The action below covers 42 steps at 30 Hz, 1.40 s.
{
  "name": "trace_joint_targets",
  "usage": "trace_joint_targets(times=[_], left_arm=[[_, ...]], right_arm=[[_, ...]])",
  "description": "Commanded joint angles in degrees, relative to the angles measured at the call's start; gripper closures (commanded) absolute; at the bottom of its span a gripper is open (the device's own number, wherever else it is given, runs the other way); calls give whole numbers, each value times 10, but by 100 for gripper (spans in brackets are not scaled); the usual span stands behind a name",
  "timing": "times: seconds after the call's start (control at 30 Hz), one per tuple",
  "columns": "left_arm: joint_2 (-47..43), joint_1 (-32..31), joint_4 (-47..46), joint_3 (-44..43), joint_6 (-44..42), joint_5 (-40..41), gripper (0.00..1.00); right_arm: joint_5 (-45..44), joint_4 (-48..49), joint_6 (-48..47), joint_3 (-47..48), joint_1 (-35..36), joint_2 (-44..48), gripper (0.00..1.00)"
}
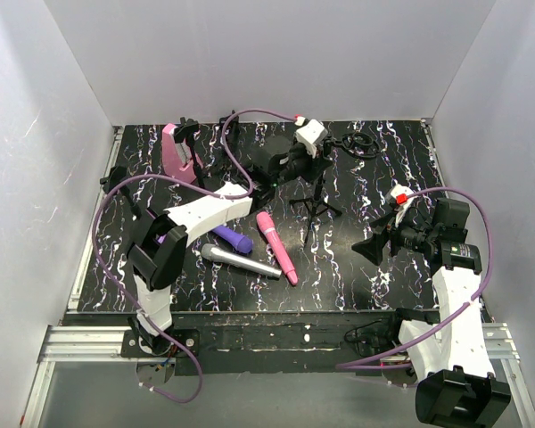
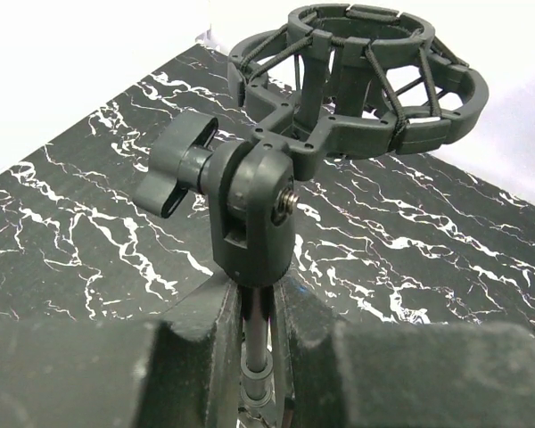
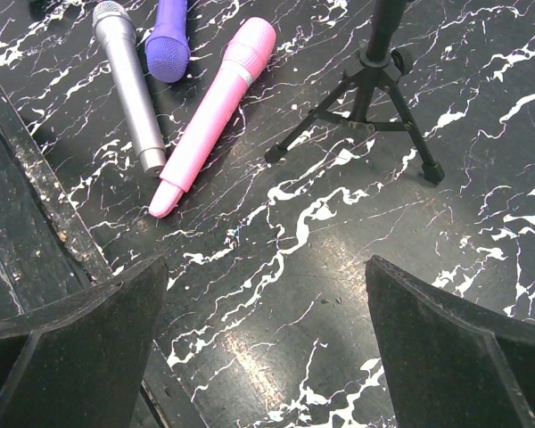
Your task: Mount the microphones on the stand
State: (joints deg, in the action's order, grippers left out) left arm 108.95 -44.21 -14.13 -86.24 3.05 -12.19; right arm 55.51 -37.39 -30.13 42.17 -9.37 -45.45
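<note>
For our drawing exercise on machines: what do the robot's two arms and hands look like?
The left arm and right arm have white shells with black joints, and a purple cable loops along each. Near each wrist sits a small white block with a red mark. The left hand and right hand have thick, matte black, wedge-shaped fingers.

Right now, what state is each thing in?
stand: upright on its tripod
shock mount: empty
left gripper: shut on the stand, just below the swivel
right gripper: open, empty
pink microphone: lying flat, unattached
silver-grey microphone: lying flat, unattached
purple microphone: lying flat, unattached
</note>
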Motion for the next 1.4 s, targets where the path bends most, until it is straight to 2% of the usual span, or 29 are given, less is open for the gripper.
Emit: trace_joint_targets(times=[0.0, 0.1, 0.13, 0.2, 0.3, 0.43, 0.77, 1.03, 1.2, 1.37], left_arm=[[-50, 7, 4, 55, -7, 22, 82], [-74, 7, 16, 79, -4, 25, 56], [-83, 7, 22, 84, -2, 28, 44], [-102, 7, 32, 94, 4, 37, 31], [-133, 7, 60, 101, 5, 62, 22], [-194, 6, 92, 128, 11, 82, 3], [-384, 10, 194, 278, 128, 182, 2], [-498, 14, 248, 388, 329, 240, 2], [-503, 15, 341, 400, 448, 299, 2], [-456, 15, 441, 362, 512, 368, 2]], right_arm=[[5, 6, -7, 1, -2, 2, 2], [4, 4, -8, 1, -2, -2, 2], [4, 3, -9, 1, -2, -3, 2], [2, 3, -10, 1, -2, -3, 2], [2, 4, -10, 0, -3, -4, 2], [0, 4, -13, -1, -3, -4, 2], [-7, 1, -19, -1, -7, -3, 2], [6, -5, -23, 4, -21, -24, 2], [1, -3, -24, -3, -25, -10, 2], [7, -4, -25, -2, -25, -10, 2]])
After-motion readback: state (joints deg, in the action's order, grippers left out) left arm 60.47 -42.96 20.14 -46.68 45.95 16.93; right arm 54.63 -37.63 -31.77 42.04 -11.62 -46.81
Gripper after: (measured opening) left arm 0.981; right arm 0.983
